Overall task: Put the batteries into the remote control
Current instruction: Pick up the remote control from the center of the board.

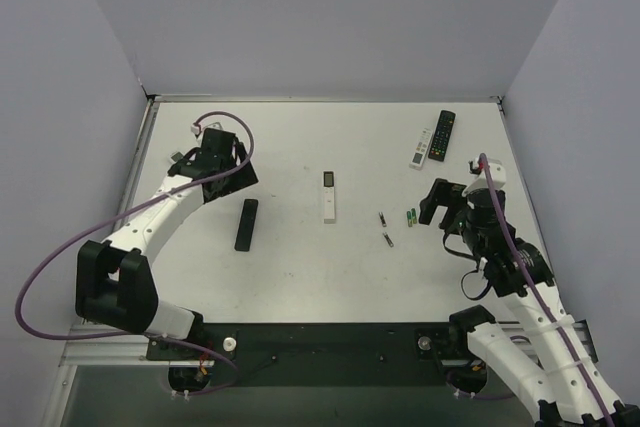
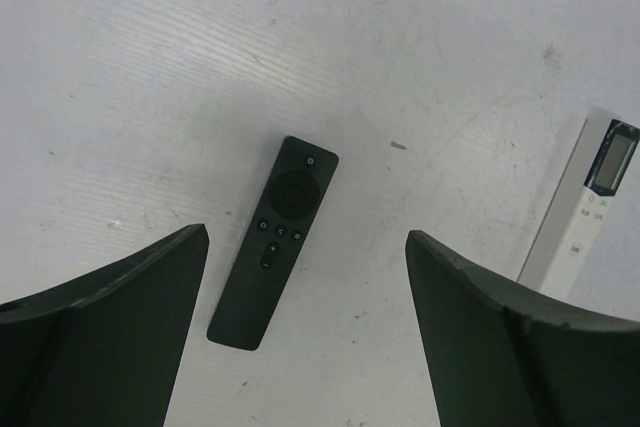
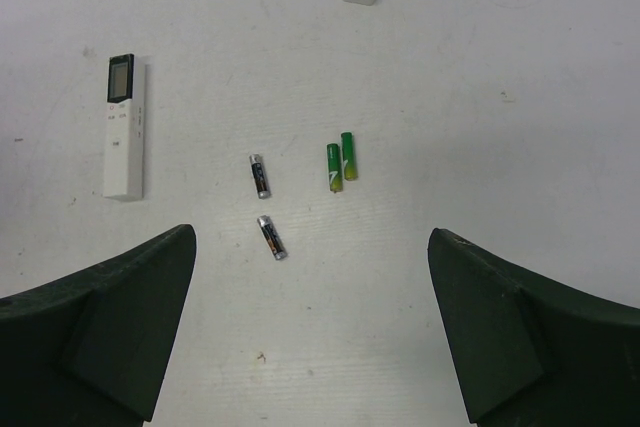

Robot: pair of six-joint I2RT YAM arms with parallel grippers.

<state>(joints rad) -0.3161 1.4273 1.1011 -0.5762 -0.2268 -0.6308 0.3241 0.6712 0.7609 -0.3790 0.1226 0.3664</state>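
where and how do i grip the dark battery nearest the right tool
Around its middle, from straight above, closing across its width: the nearer dark battery lies flat with bare table along both long sides, and the other dark battery sits clear beyond its end.

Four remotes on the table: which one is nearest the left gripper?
The slim black remote, lying alone close by the open left gripper; the white remote mid-table and the far-right pair lie farther off.

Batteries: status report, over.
Left gripper open, empty, above black remote. Right gripper open, empty, above four batteries, all lying loose. Nothing blocking them.
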